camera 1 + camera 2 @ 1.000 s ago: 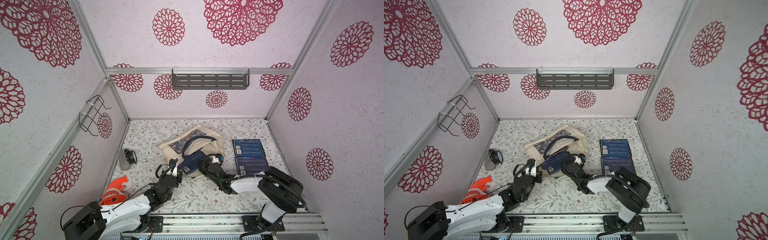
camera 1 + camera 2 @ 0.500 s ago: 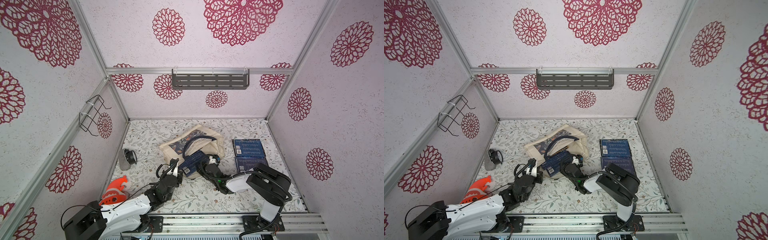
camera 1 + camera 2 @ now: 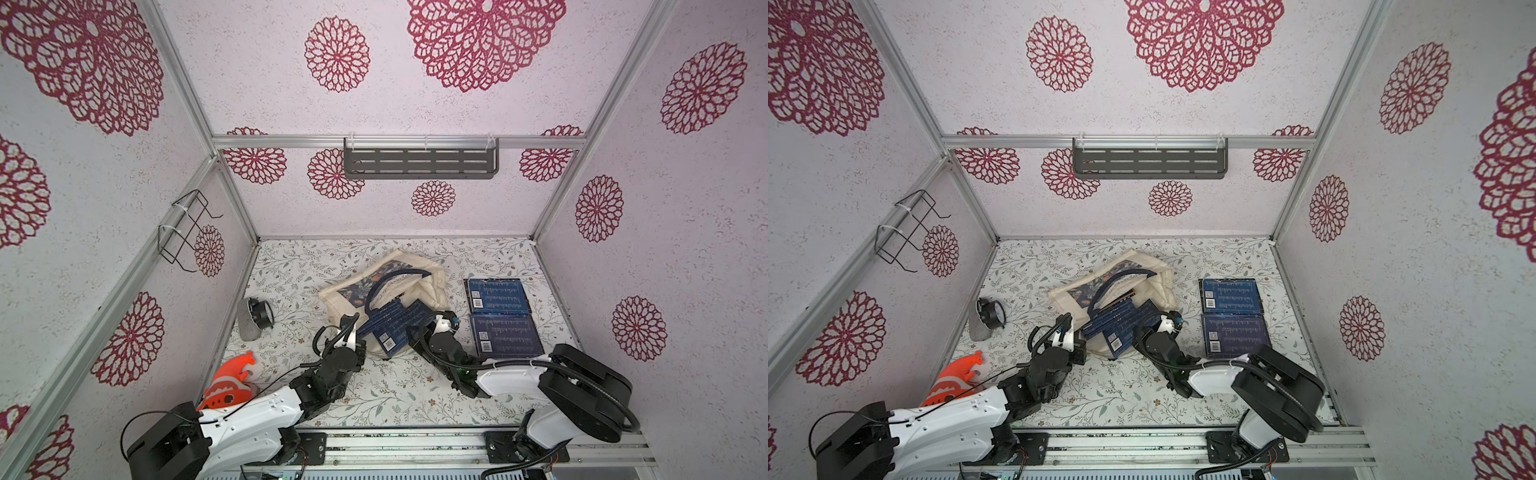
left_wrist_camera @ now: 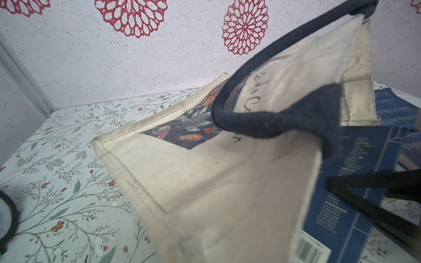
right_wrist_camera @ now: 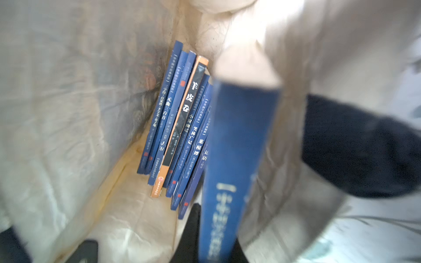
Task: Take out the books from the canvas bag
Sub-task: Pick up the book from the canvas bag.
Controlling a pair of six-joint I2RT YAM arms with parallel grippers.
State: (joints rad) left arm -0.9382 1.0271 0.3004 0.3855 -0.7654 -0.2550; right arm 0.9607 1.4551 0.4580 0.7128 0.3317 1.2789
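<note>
The cream canvas bag [image 3: 432, 286] lies on its side mid-table with its mouth toward me and a navy strap [image 3: 395, 276] arching over it. Several dark-blue books [image 3: 390, 326] fan out of the mouth. My left gripper [image 3: 357, 338] is shut on the bag's near-left rim; bag fabric [image 4: 216, 182] fills the middle of the left wrist view and hides the jaws. My right gripper [image 5: 218, 239] is shut on the spine of one blue book [image 5: 237, 148] at the mouth. More books [image 5: 182, 118], one with an orange-edged spine, stand deeper inside the bag.
Two blue books [image 3: 496, 295] [image 3: 505, 336] lie flat, barcodes up, right of the bag. A grey roll [image 3: 253, 318] and an orange-and-white object [image 3: 228, 382] sit near the left wall. A wire rack [image 3: 187, 228] hangs on the left wall, a grey shelf [image 3: 419, 162] on the back wall.
My right jaws have closed on the book at the bag's mouth, and the gripper has shifted slightly right. The left arm has stayed where it was, still holding the bag.
</note>
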